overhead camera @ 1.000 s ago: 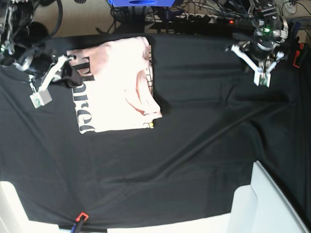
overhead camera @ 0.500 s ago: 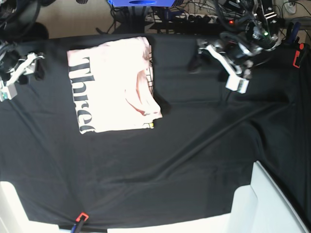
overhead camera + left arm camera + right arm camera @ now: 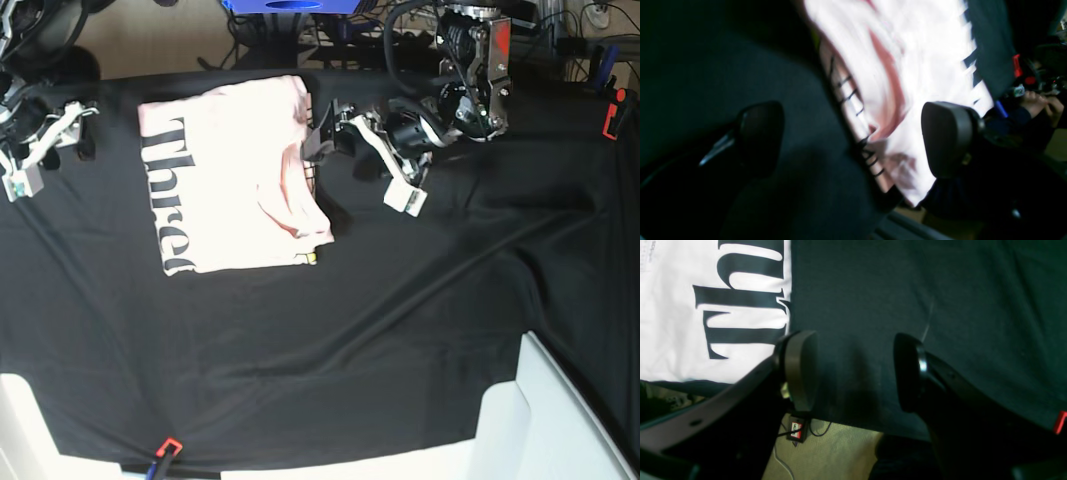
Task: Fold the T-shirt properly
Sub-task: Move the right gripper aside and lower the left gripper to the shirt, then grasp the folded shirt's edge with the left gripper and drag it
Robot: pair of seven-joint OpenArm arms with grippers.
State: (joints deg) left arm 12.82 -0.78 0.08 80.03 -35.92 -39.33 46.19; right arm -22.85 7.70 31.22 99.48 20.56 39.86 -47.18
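Left gripper [image 3: 362, 150], jaws wide and empty, hovers at the T-shirt [image 3: 235, 180] right edge, apparently positioned to grasp for folding.

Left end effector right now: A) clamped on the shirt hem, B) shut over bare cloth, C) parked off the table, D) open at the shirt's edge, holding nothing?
D: the left end effector has its pads spread wide, straddling the T-shirt edge with nothing held between them.

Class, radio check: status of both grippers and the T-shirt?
Left gripper open, empty, at shirt's edge. Right gripper open, empty, off shirt. T-shirt folded flat on black cloth. Nothing obstructing.
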